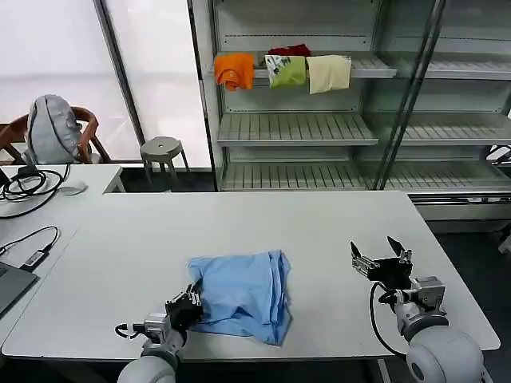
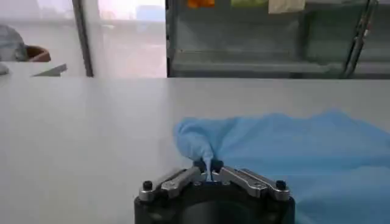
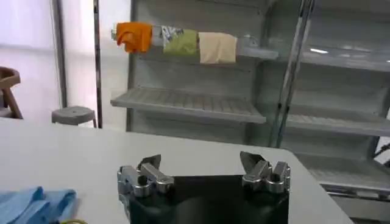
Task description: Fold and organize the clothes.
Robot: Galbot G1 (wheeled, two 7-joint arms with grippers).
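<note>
Left gripper [image 1: 190, 302] pinches the blue T-shirt [image 1: 242, 297] lower centre on the bench [image 1: 319, 239]; right gripper [image 1: 382, 257], lower right, is open.

The white table [image 1: 319, 239] is bare all around the blue T-shirt [image 1: 243, 294], so a gripper could pass on every side. Cables [image 1: 24, 187] and a laptop [image 1: 8, 283] sit far off at the left edge.

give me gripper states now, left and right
Left gripper: shut on a pinch of the light blue T-shirt at its near left edge.
Right gripper: open, holding nothing, above the table right of the shirt.
</note>
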